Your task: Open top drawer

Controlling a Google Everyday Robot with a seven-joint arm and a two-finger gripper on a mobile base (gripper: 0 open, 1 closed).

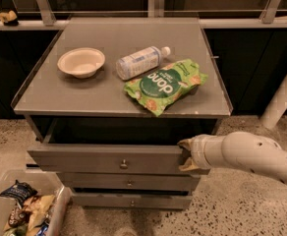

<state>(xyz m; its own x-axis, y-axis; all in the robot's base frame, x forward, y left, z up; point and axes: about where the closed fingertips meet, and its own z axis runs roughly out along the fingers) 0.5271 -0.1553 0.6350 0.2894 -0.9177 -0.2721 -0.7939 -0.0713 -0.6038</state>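
The top drawer (84, 160) is the widest grey front, with a small round metal knob (124, 164) at its centre. It stands pulled out a little from under the cabinet top, with a dark gap above it. My gripper (185, 156) comes in from the right on a white arm (251, 155) and sits at the drawer front's right end, against its top edge. Two narrower drawer fronts (129, 183) lie below it.
On the cabinet top (60, 100) are a beige bowl (81, 62), a lying plastic bottle (139, 61) and a green snack bag (164, 84). A clear bin (1, 195) with snack packs sits on the floor at lower left. A white post (283, 95) stands at right.
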